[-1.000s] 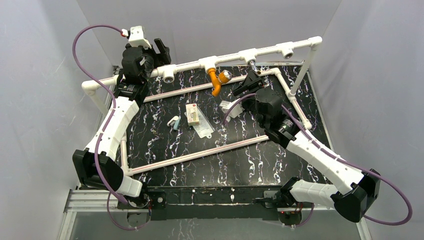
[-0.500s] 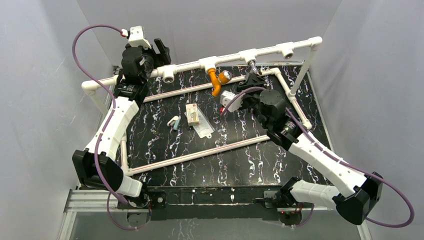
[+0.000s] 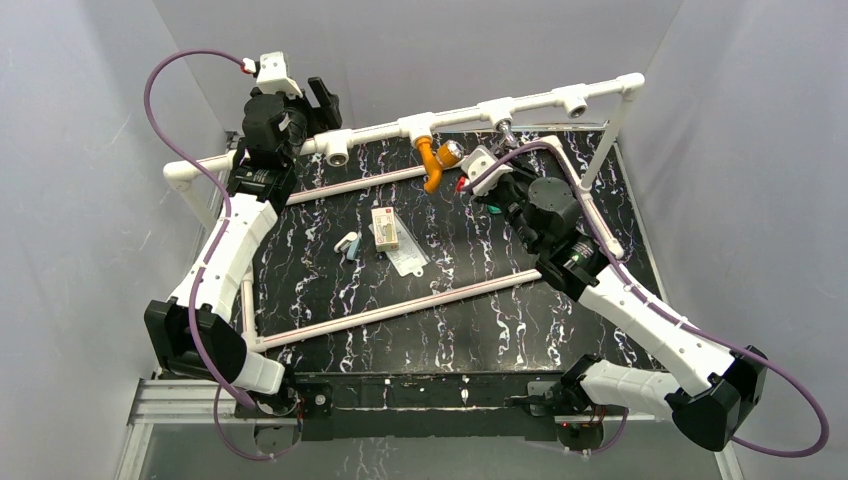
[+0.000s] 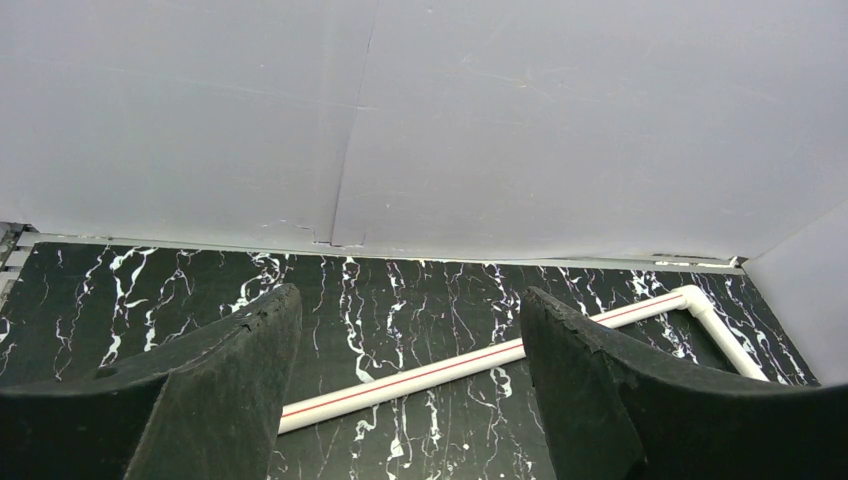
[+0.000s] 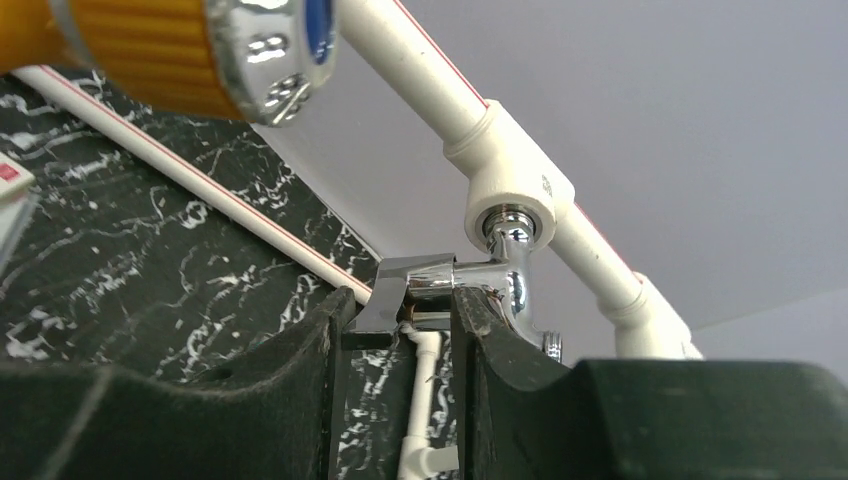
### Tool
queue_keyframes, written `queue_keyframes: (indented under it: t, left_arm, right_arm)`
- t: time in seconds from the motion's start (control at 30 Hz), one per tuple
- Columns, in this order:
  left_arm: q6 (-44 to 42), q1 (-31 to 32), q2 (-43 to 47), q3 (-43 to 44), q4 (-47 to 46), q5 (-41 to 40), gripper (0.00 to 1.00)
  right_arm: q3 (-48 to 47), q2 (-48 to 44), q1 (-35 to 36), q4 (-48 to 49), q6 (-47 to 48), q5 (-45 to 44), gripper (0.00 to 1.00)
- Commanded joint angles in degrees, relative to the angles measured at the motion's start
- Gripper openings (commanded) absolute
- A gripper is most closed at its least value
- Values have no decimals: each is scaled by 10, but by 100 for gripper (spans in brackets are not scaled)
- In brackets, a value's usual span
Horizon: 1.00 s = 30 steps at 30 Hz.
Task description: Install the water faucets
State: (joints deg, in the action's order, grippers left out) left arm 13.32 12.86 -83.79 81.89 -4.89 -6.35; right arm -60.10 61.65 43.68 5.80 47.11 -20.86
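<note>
Water faucets both sit at the far side, hanging from the raised white pipe [image 3: 540,101]: the orange faucet [image 3: 432,160] under one tee, and the chrome faucet [image 5: 505,270] with its threaded stem in the next tee socket [image 5: 510,195] to the right. The right gripper [image 5: 400,308] is clenched on the chrome faucet, fingers pressing either side of its lever handle and body. Being solid metal, it looks rigid and fairly heavy for its size, and its polished skin is probably slippery, so the flat-sided handle block seems a safer hold than the round spout. Judging by the seated stem, turning it home is what remains, and a crooked start could bind the thread in the plastic socket. The orange faucet's shiny knob [image 5: 270,50] hangs just left of the wrist and may crowd a full turn. The left gripper [image 4: 405,320] is spread wide at the far left, holding nothing. A small box [image 3: 385,228] and green block [image 3: 347,244] lie well apart on the table [image 3: 480,330]
</note>
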Motion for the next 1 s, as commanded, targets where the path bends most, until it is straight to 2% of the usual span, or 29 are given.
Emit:
queue_keyframes:
  t: [0.0,0.4,0.5,0.67,0.8,0.97]
  left_arm:
    - [-8,-8,-46,-60,180,13,77]
    - [-7,-9,-48,-60,180,16,77]
    - [-6,-10,-47,-60,180,16,77]
    - [-7,-10,-46,-61,180,15,77]
    - [-7,-10,-45,-60,180,16,77]
    - [-8,-11,-45,-60,180,17,77]
  right_arm:
    - [-53,-24,0,121,-169,-45,27]
    - [-94,-35,-4,134,-392,-136,22]
    - [-106,-36,-5,126,-458,-165,18]
    - [-114,-46,-6,130,-545,-199,17]
    - [-135,-42,-6,116,-552,-183,18]
    - [-151,-39,-6,88,-494,-139,35]
